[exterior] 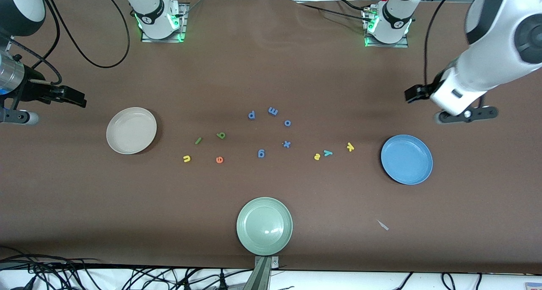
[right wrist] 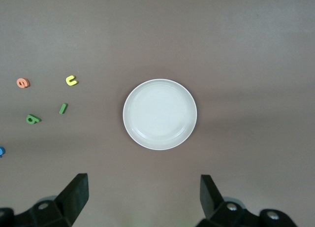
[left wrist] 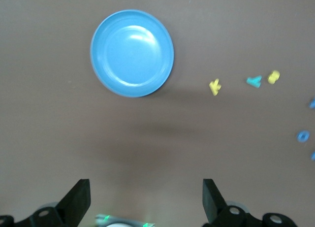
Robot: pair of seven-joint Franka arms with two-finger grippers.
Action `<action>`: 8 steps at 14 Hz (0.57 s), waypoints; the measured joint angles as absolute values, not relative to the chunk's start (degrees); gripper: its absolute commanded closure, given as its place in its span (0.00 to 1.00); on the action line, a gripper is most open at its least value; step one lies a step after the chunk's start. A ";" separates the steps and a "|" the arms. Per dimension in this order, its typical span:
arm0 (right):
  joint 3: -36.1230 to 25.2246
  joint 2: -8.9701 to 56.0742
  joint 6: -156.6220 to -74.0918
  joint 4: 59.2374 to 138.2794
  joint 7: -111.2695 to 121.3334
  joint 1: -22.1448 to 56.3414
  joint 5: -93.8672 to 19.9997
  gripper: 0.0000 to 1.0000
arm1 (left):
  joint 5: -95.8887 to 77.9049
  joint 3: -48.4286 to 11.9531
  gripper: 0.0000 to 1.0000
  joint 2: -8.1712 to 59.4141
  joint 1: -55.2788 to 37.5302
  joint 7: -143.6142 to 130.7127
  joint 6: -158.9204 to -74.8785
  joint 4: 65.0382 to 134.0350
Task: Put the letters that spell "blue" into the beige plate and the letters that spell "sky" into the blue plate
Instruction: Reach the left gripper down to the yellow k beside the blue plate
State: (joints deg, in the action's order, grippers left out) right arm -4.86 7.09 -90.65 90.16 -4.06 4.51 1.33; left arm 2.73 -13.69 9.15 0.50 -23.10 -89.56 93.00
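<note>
The beige plate point(exterior: 131, 130) point(right wrist: 159, 114) lies toward the right arm's end, bare inside. Beside it lie the green l point(exterior: 198, 141), light green b point(exterior: 221, 135), yellow u point(exterior: 186, 158) and orange e point(exterior: 219, 159). The blue plate point(exterior: 406, 159) point(left wrist: 132, 53) lies toward the left arm's end, also bare. Yellow k point(exterior: 350, 146), teal y point(exterior: 327, 153) and yellow s point(exterior: 316, 156) rest beside it. My right gripper point(exterior: 80, 99) point(right wrist: 144, 195) hangs open in the air by the beige plate. Near the blue plate, my left gripper point(exterior: 410, 94) point(left wrist: 146, 197) hangs open too.
Blue letters p point(exterior: 252, 114), m point(exterior: 273, 111), o point(exterior: 287, 123), x point(exterior: 286, 144) and g point(exterior: 261, 153) lie mid-table between the two letter groups. A pale green plate point(exterior: 264, 225) sits near the table's front edge.
</note>
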 measured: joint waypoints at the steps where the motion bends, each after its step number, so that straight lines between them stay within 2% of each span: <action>1: -4.89 7.09 -90.65 90.17 -3.81 4.50 1.33 0.00 | 2.53 -13.71 0.00 10.77 -0.26 -26.11 -91.42 92.93; 4: -4.89 7.09 -90.65 90.19 -3.65 4.50 1.33 0.00 | 0.69 -13.61 0.00 16.28 -0.60 -30.89 -93.61 92.98; 8: -4.90 7.28 -90.65 90.27 -3.59 4.50 1.33 0.00 | 0.29 -13.21 0.00 27.45 0.20 -32.43 -104.31 93.08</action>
State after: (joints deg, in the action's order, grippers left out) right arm -4.90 7.28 -90.65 90.27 -3.59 4.50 1.33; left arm 0.29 -13.21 27.45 0.20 -32.43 -104.31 93.08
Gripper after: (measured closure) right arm 0.000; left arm 0.000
